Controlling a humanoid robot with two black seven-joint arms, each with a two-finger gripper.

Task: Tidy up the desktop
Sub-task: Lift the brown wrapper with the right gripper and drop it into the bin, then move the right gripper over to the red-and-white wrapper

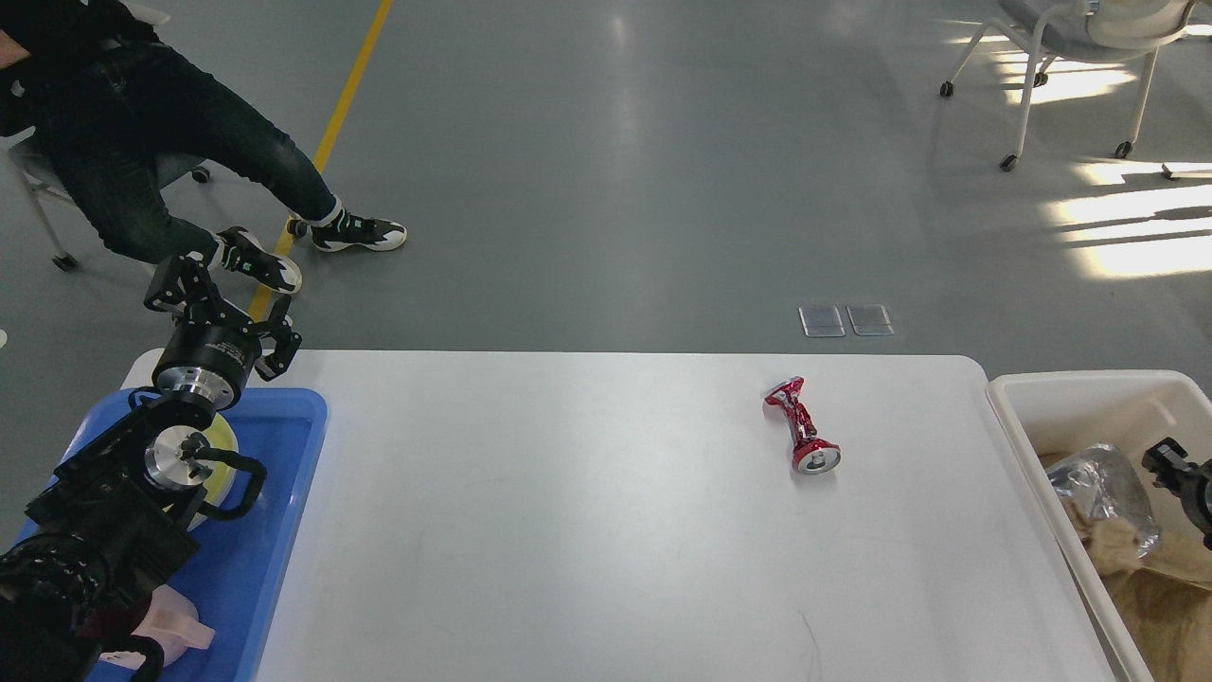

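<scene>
The desktop [568, 530] is a wide white tabletop. On its right half lies a crushed red can [802, 438], apart from both grippers. My left gripper [225, 308] hovers over the far left corner, above the blue tray [284, 530], open and holding nothing. My right gripper [1172, 466] shows only partly at the right edge, low inside the white bin [1042, 384] beside a silver bag [1103, 493]. Its fingers cannot be told apart. Crumpled brown paper [1108, 547] lies in the bin just below the bag.
The blue tray holds a yellow round item [223, 443] and a pink item [180, 627]. More brown paper [1169, 611] fills the bin's near end. A seated person's legs [189, 142] are beyond the table's far left, a wheeled chair [1079, 38] at far right.
</scene>
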